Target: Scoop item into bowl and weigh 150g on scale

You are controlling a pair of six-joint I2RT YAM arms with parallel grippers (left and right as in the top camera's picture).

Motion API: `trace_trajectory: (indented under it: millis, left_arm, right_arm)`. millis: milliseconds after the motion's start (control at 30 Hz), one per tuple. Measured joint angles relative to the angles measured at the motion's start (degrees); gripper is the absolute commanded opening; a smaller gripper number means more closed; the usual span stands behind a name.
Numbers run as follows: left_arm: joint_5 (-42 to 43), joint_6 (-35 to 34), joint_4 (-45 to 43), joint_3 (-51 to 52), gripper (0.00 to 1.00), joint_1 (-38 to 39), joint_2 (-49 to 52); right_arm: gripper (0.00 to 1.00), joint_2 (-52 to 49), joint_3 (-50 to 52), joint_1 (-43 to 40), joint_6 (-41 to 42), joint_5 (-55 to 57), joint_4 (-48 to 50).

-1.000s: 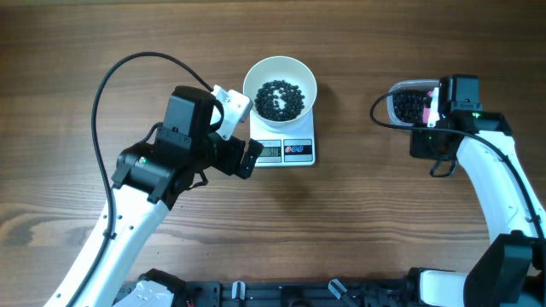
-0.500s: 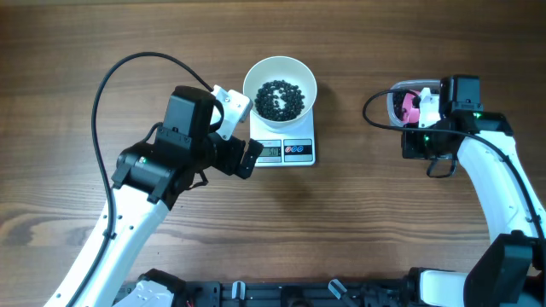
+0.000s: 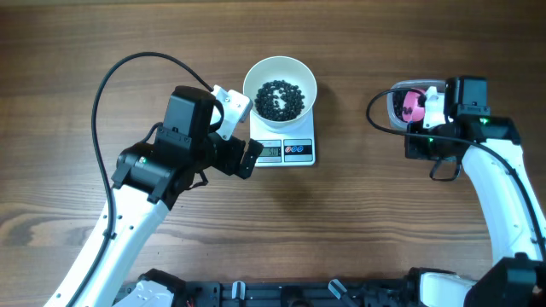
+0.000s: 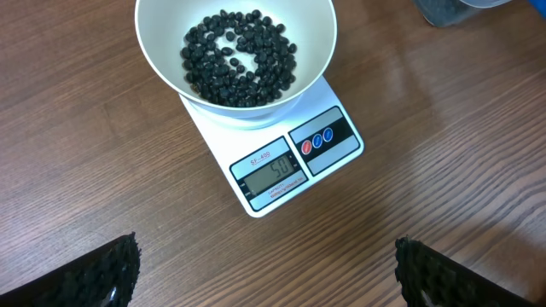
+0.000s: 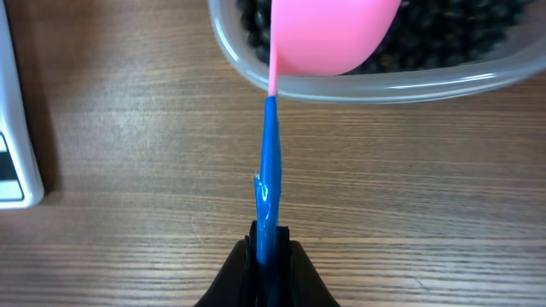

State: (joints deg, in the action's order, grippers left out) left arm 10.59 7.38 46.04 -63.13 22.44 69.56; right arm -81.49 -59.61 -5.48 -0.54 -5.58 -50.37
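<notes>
On the brown wooden table (image 3: 341,222), your left gripper (image 3: 241,134) hovers wide open beside the scale (image 4: 341,141), probably so the display (image 4: 271,175) is free to read. It seems to show 50; the label above looks like SF-400. The white bowl (image 4: 153,51) upon it holds the beans (image 4: 239,60). At upper right, your right gripper (image 5: 269,247) pinches the blue handle (image 5: 270,162) of the pink scoop (image 5: 333,34) over the clear tub (image 5: 384,83), I think to refill.
</notes>
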Motion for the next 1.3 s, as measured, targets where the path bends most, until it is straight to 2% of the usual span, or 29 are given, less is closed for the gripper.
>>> trace_trajectory:
  millis: [533,700,800,1167,1233,1300]
  left_arm:
    - [0.0,0.0,0.0,0.0,1.0,0.0,0.0]
    - [0.0,0.0,0.0,0.0,1.0,0.0,0.0]
    - [0.0,0.0,0.0,0.0,1.0,0.0,0.0]
    - [0.0,0.0,0.0,0.0,1.0,0.0,-0.02]
    - [0.0,0.0,0.0,0.0,1.0,0.0,0.0]
    - [0.0,0.0,0.0,0.0,1.0,0.0,-0.02]
  right_arm:
    - [0.05,0.59,0.0,0.0,1.49,1.16,0.68]
    - [0.05,0.57,0.0,0.0,4.02,1.99,3.85]
    - [0.09,0.57,0.0,0.0,5.18,2.21,5.81]
    - [0.1,0.57,0.0,0.0,5.7,2.23,4.76]
    - [0.04,0.57,0.0,0.0,5.7,2.23,4.13]
    - [0.04,0.59,0.0,0.0,5.9,2.23,3.45]
